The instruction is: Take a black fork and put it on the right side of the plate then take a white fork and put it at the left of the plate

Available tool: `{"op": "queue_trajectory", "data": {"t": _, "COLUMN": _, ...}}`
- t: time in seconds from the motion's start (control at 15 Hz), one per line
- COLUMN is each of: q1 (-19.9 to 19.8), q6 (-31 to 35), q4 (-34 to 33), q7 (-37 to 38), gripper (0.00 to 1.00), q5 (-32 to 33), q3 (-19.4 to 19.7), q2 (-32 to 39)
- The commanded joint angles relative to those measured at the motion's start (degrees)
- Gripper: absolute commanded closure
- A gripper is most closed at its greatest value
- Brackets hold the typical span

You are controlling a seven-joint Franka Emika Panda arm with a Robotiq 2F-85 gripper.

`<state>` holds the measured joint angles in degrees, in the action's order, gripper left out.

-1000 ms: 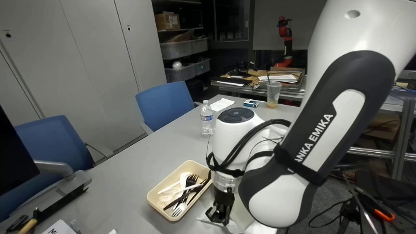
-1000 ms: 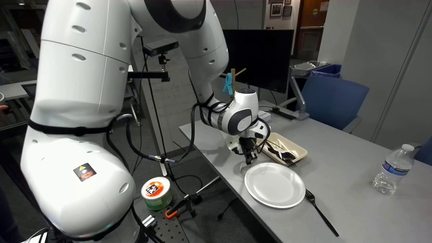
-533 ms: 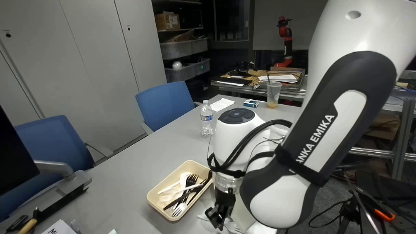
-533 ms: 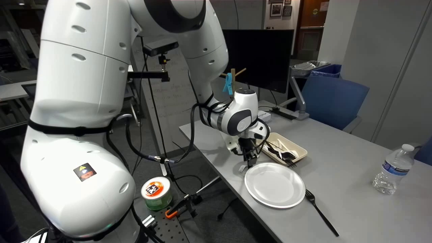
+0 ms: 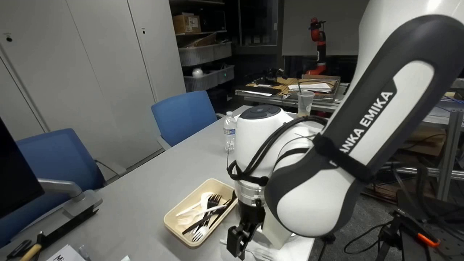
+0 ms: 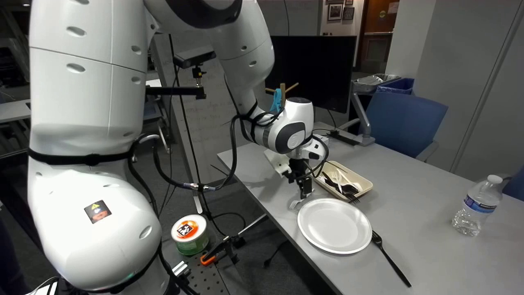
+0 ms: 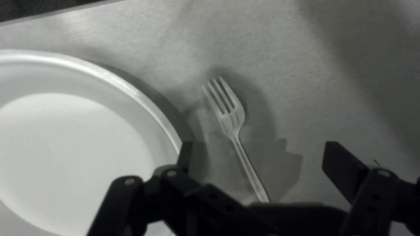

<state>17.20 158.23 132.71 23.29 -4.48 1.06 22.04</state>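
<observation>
1. Pincer (image 7: 257, 149) spread wide in the wrist view, its tips well apart, with the handle of a white fork (image 7: 233, 123) showing between them. The fork lies on the worktop (image 7: 282, 55): pale, four slim tines, narrow neck, handle end hidden. One round white plate (image 7: 65, 141) sits left of it, apart, partly cut off. The worktop's edge crosses the upper left corner; open surface spreads right of the fork.

2. In an exterior view, one black fork (image 6: 389, 258) rests on the worktop, slim and all dark, its tines just beside the plate's rim; whether they touch, I cannot tell. One tan tray (image 6: 358, 178) holds black and white cutlery (image 6: 348, 189), too jumbled to count. The plate sits near the worktop's edge; open room stretches from the black fork to one water bottle (image 6: 477, 207).

3. In an exterior view, the white fork shows only partly behind the pincer. Two blue chairs (image 5: 54, 159) line the worktop's long edge, with open surface between them and the tray.
</observation>
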Motion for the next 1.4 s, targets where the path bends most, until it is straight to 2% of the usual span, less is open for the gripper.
{"op": "queue_trajectory", "data": {"t": 0.0, "q1": -4.6, "q6": -5.1, "q4": 3.1, "q7": -7.4, "gripper": 0.00, "q5": -0.1, "q3": -3.0, "q2": -7.4}}
{"op": "queue_trajectory", "data": {"t": 0.13, "q1": -6.9, "q6": -7.4, "q4": 4.1, "q7": -11.8, "gripper": 0.00, "q5": -0.5, "q3": -3.7, "q2": -10.8}}
{"op": "queue_trajectory", "data": {"t": 0.4, "q1": -9.8, "q6": -9.4, "q4": 6.5, "q7": -16.2, "gripper": 0.00, "q5": 0.9, "q3": -2.8, "q2": -16.9}}
{"op": "queue_trajectory", "data": {"t": 0.93, "q1": -14.9, "q6": -5.3, "q4": 13.0, "q7": -20.5, "gripper": 0.00, "q5": 2.9, "q3": -1.0, "q2": -27.2}}
{"op": "queue_trajectory", "data": {"t": 1.2, "q1": -16.7, "q6": -3.9, "q4": 15.6, "q7": -23.4, "gripper": 0.00, "q5": 1.2, "q3": 0.3, "q2": -30.5}}
{"op": "queue_trajectory", "data": {"t": 1.27, "q1": -16.6, "q6": -3.9, "q4": 16.2, "q7": -25.6, "gripper": 0.00, "q5": -1.3, "q3": 1.1, "q2": -31.3}}
{"op": "queue_trajectory", "data": {"t": 1.33, "q1": -16.6, "q6": -5.3, "q4": 13.3, "q7": -21.9, "gripper": 0.00, "q5": 1.3, "q3": -0.1, "q2": -28.1}}
